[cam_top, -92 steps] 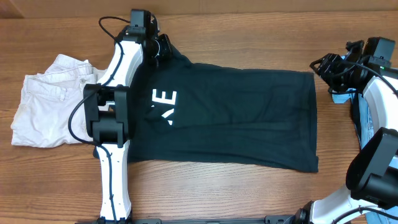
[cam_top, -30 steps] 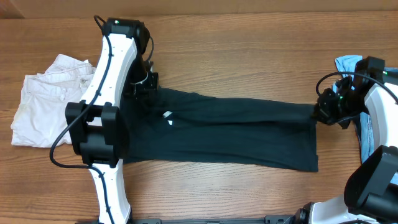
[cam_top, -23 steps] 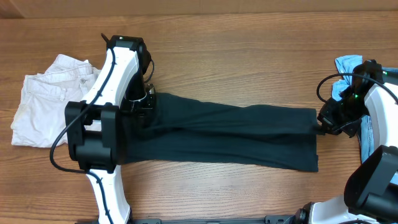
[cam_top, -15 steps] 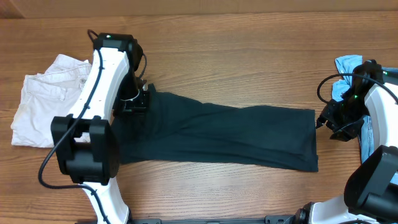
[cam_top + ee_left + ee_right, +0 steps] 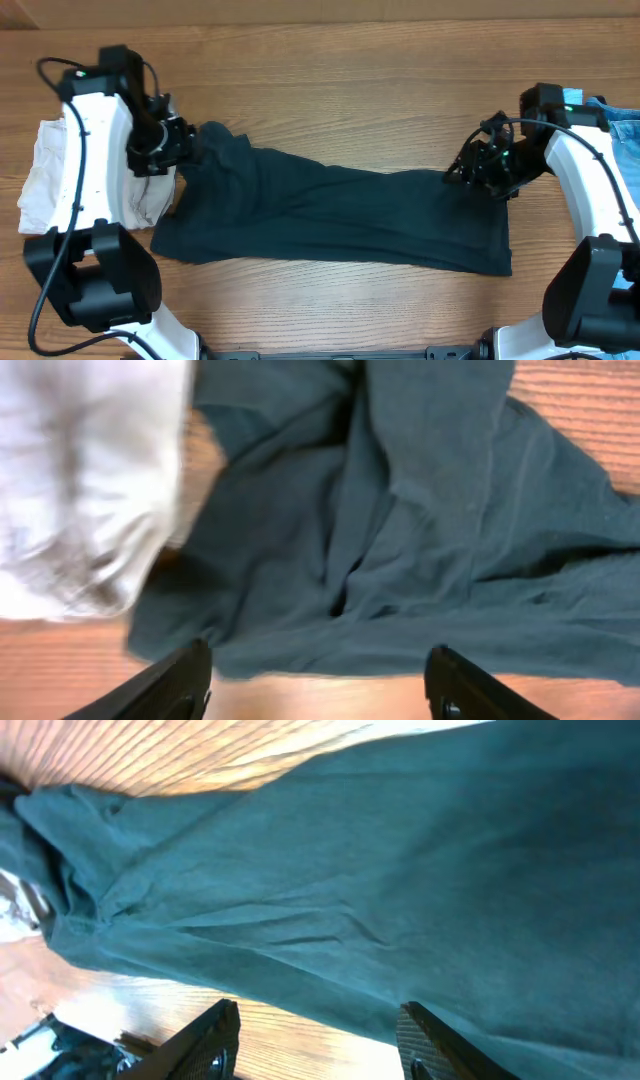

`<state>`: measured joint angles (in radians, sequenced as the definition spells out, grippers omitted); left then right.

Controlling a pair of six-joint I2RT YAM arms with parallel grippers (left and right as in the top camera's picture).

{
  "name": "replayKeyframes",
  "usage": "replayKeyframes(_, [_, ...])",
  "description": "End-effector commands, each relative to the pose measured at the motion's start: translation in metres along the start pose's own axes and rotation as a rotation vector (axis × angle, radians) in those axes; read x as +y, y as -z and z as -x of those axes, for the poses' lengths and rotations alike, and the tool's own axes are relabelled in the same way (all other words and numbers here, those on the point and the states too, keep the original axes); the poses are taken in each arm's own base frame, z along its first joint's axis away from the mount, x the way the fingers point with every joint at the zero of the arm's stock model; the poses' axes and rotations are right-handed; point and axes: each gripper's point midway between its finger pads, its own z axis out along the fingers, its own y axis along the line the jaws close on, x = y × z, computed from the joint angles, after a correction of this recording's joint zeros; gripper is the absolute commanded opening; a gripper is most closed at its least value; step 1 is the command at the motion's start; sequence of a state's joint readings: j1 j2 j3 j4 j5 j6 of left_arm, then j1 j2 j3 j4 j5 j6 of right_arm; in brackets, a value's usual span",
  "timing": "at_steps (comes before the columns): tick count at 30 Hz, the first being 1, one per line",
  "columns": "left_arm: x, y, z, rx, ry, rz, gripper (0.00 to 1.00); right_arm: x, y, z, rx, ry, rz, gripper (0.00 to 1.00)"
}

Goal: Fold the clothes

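Photographer: Both grippers have let go since a second ago. Left gripper has drawn back to the left end of the T-shirt, beside the cream shorts. Right gripper hovers over the far edge near the right end.

Editor: Jaws?

Photographer: Left wide apart, right parted less, nothing between either pair. Shirt lies across the middle of the table, doubled lengthwise into a dark band, lettering hidden.

Editor: Stage?

Photographer: Lengthwise fold looks done. Next, likely, a brief pinch at the left end to straighten it, let go there without shifting the layers.
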<state>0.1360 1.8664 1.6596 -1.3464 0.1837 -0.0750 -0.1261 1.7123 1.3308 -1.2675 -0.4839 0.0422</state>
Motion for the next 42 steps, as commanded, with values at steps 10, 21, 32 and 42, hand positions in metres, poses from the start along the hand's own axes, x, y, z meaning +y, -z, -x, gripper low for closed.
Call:
replayKeyframes(10, [-0.018, -0.077, 0.025, -0.122, 0.119, -0.107, 0.58, 0.007, -0.003, 0.001, -0.004, 0.036, 0.023, 0.55])
replayKeyframes(21, [-0.043, -0.1, 0.046, -0.185, 0.031, -0.094, 0.43, 0.008, -0.003, 0.002, -0.008, 0.038, 0.024, 0.55])
replayKeyframes(32, [-0.037, -0.067, 0.036, -0.113, 0.067, -0.082, 0.04, 0.008, -0.003, 0.001, -0.004, 0.036, 0.024, 0.55])
replayKeyframes(42, [-0.007, -0.045, -0.037, 0.179, 0.162, 0.102, 0.04, 0.007, -0.003, 0.001, -0.004, 0.036, 0.023, 0.54])
